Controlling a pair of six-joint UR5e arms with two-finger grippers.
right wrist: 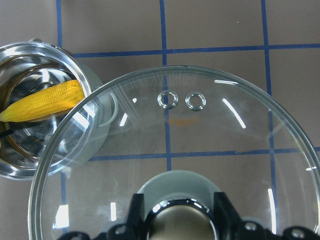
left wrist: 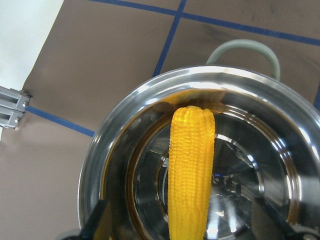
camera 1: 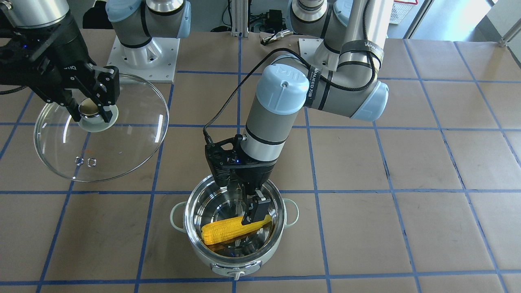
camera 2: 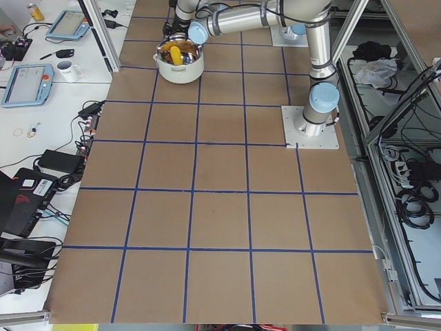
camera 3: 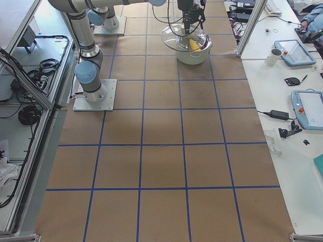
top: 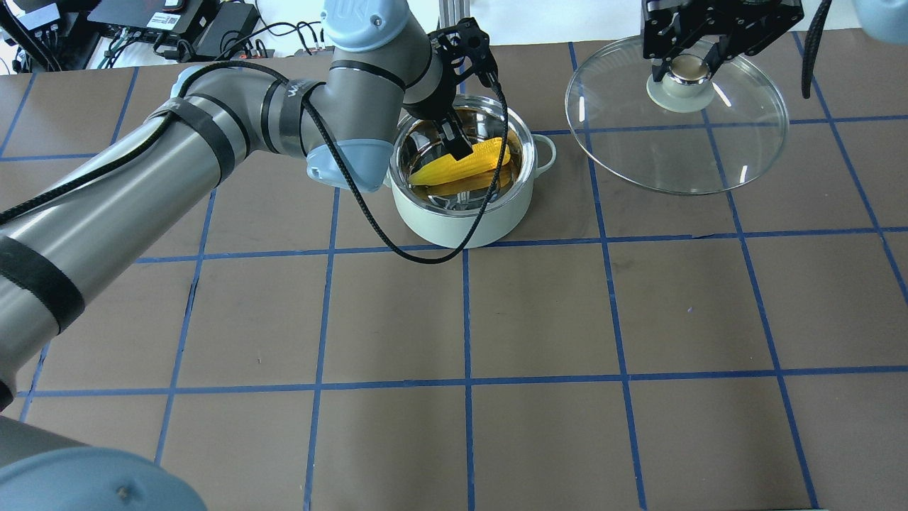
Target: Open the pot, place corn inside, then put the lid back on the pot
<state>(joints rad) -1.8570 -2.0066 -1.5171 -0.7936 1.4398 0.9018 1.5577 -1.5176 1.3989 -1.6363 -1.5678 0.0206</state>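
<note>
Corn lies inside the pot, with the left gripper spread wide around it. Beside the pot, the right gripper clamps the lid; only re-lidding seems left.

In the round pale mint-green pot, a bright yellow corn cob; the round clear glass domed lid is held aside.
The cob is laid across the pot's bottom between the parted fingers of the left gripper; the lid is gripped by its knob in the right gripper, raised over the worktop on the robot's right of the pot.
</note>
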